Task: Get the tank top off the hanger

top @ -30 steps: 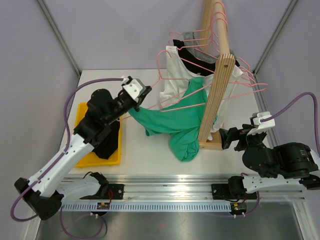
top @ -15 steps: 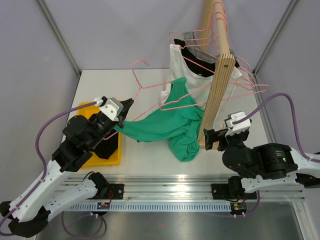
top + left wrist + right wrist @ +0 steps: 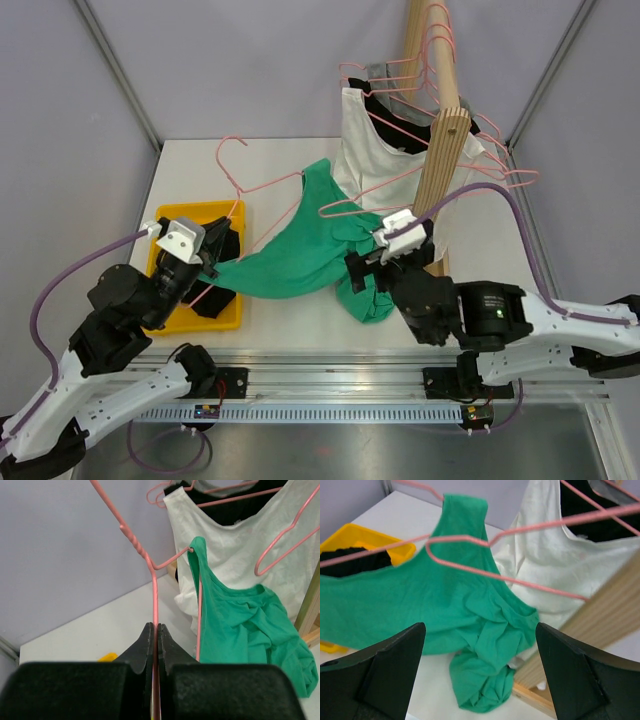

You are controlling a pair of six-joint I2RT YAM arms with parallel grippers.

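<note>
Jaws of the left gripper (image 3: 155,630) are pinched tight on the pink wire hanger (image 3: 154,585), just below its twisted neck. One strap of the green tank top (image 3: 300,250) is looped over the hanger's shoulder bend. The rest of the cloth stretches from beside that gripper, above the yellow plastic tray (image 3: 172,215), down to a heap at the foot of the wooden rack (image 3: 440,150). The right gripper (image 3: 480,627) hovers spread wide over that heap, holding nothing and facing the green tank top (image 3: 555,555).
</note>
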